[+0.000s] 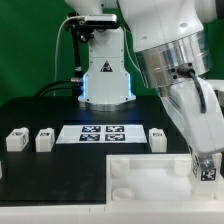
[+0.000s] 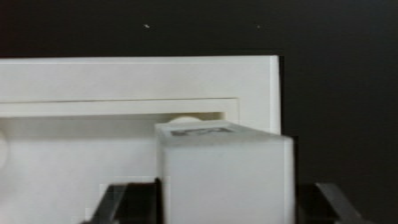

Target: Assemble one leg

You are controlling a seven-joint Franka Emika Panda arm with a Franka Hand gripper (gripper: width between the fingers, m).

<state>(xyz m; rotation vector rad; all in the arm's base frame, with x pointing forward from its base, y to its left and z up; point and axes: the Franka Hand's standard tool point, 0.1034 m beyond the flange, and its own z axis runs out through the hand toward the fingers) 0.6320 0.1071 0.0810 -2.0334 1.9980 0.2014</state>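
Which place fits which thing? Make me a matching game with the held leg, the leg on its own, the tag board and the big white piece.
Things: 1 held leg; 2 lone leg; 3 marker board; 4 big white piece.
Places: A flat in the table's middle; B in the gripper; C along the exterior view's bottom edge; D beside the board, on the exterior view's right.
Pairs: 1-B, 2-D, 3-A, 4-C.

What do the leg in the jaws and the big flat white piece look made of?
The leg looks like matte white plastic: even colour, crisp edges, soft shading without glare. The flat piece seems the same matte white plastic, given its smooth rim and stepped recess; neither picture settles it.
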